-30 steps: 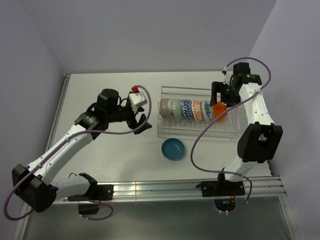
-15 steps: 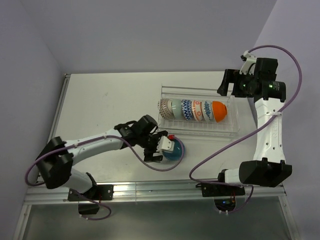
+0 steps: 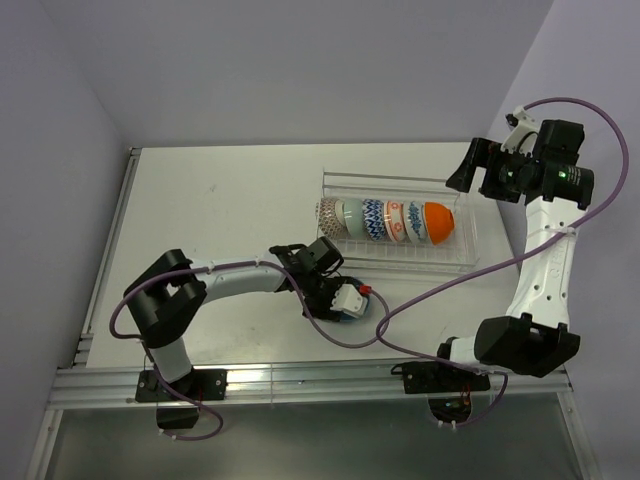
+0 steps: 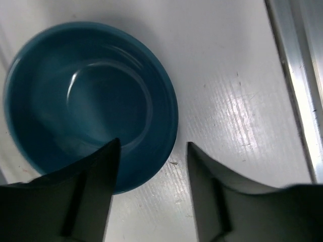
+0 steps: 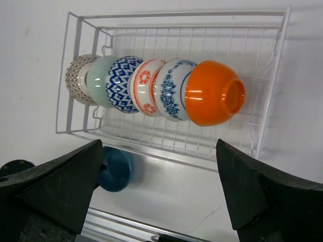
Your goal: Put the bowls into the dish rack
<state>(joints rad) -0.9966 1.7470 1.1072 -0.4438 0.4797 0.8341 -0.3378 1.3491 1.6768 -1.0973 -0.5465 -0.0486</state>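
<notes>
Bowls stand on edge, six in a row, in the rack; the teal bowl lies on the table beside it. Left gripper gapes astride its rim, one finger inside. Right gripper hangs wide open above.

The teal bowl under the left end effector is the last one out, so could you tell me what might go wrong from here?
The left end effector is open astride the rim of the teal bowl; the glossy curved wall could slip or tip on closing.
The right arm's purple cable hangs close by and might snag during the lift.
Free slots in the dish rack lie beside the orange bowl; a careless insert could knock the row.
</notes>
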